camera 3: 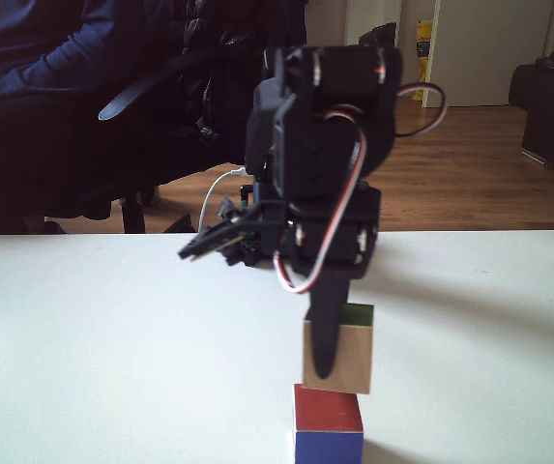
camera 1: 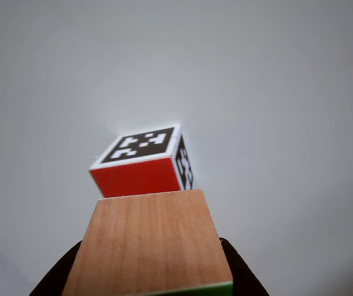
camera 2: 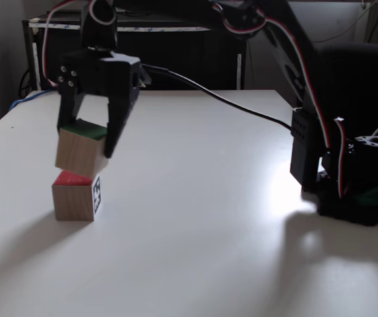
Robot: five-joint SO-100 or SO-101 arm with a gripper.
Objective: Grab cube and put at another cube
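The placing step is in hand. At the bottom of the other view, the hand (camera 1: pixel 148 280) grips the wooden cube (camera 1: pixel 148 243), held tilted just above the marker cube (camera 1: pixel 144 161) low on the left of the counter (camera 2: pixel 208 218) in a fixed view. Next it likely needs levelling, lowering squarely, then letting go. Whether the cubes touch is unclear; the held cube's low corner nearly meets the marker cube.

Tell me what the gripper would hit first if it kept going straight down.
Its held wooden cube would likely meet the marker cube just below; the gripper points downward over it.
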